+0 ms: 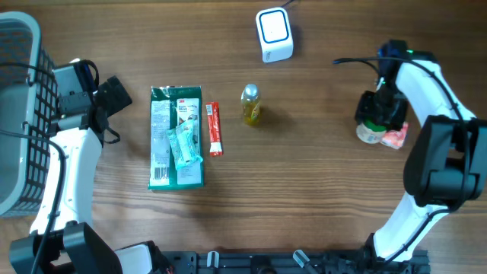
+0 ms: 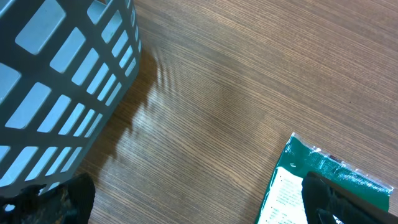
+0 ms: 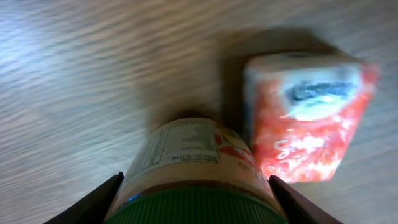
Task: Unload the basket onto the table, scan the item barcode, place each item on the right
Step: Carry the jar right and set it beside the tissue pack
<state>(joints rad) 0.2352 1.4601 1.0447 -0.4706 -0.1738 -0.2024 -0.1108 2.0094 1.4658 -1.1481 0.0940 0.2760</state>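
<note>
Closest to us, in the right wrist view, the right gripper (image 3: 194, 198) grasps a jar (image 3: 186, 155) with a green lid. Its fingers (image 3: 93, 202) press against both sides of the jar just under the lid. A printed label faces up along the jar's side. That view is blurred, so we cannot read the print, and we cannot tell whether the jar rests on the table (image 1: 319, 190).

Just beyond the jar, touching or nearly touching it, lies a small red-and-white packet (image 3: 308, 118). From overhead, both sit at the right side of the table, with the packet on the jar's outer side.

On the left, the left gripper (image 2: 202, 208) is released, its jaws spread wide above bare wood. One finger (image 2: 339, 199) hangs over the corner of a green package (image 1: 176, 137). A small teal sachet (image 1: 185, 146) lies on top of that flat package. A red stick packet (image 1: 214, 128) lies just beside its right edge, and a yellow bottle (image 1: 250, 105) lies near the table's middle, apart from the stick.

A grey slatted basket (image 1: 19, 114) stands at the far left edge. Farthest from the arms' bases, the white scanner (image 1: 274, 34) sits at the back of the table, well apart from the held jar.
</note>
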